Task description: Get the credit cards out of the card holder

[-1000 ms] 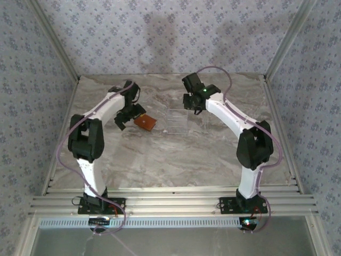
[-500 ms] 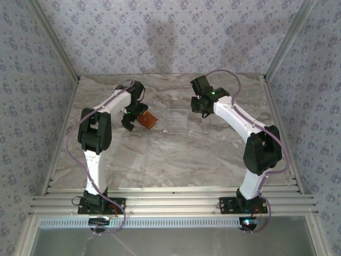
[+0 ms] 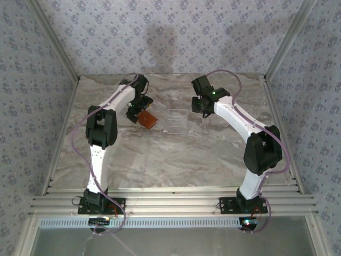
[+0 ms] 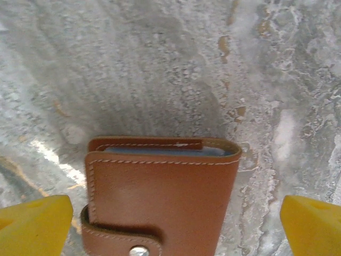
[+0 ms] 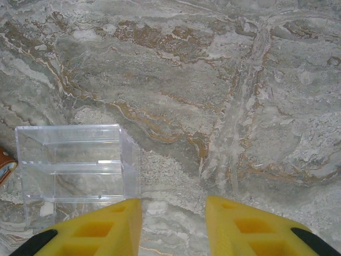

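Your left gripper (image 4: 173, 226) has moved over the closed card holder (image 4: 160, 186), spread wide astride it, ready to grasp; your right gripper (image 5: 173, 224) hangs part-open, empty.

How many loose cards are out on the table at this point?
0. The wallet lies closed on the table, beside the clear box; any cards would be hidden inside it.

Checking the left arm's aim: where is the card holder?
In the top view, the card holder lies left of centre, by the left gripper, beside the clear box.
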You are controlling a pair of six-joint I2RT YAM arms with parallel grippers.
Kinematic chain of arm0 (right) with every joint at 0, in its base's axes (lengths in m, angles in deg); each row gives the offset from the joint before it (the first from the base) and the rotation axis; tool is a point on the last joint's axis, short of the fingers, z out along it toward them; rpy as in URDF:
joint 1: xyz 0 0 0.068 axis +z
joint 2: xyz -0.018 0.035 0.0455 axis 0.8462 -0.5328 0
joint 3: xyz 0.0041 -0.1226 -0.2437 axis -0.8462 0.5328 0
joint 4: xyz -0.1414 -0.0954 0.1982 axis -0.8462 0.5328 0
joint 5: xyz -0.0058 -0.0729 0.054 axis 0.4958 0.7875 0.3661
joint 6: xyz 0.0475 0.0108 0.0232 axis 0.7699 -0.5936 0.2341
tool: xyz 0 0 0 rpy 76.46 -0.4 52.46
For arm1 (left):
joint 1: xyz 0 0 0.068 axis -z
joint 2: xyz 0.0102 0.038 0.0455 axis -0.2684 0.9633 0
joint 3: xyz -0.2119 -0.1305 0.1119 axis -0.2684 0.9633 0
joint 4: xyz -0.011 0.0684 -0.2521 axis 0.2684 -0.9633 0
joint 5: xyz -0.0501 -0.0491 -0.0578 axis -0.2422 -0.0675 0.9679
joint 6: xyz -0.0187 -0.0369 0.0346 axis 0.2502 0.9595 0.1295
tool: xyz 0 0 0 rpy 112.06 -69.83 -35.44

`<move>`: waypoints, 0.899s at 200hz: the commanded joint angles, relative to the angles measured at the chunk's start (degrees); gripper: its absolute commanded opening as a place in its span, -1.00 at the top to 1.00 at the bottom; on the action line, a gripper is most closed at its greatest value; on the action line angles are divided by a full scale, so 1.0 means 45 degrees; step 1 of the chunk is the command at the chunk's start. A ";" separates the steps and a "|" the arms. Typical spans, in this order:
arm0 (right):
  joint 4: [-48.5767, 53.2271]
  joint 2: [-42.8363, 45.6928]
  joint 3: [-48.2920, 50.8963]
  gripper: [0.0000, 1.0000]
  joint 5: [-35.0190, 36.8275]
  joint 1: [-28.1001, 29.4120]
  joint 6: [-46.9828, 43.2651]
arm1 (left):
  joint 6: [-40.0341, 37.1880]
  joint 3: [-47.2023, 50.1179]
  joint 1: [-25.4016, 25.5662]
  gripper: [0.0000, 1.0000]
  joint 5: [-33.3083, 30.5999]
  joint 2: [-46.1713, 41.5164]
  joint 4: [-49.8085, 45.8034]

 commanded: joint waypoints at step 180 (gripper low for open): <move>0.0208 0.1229 0.0371 0.26 0.0221 0.0174 -0.0131 | -0.3418 0.3756 0.0138 -0.52 0.1018 -0.1987 0.0782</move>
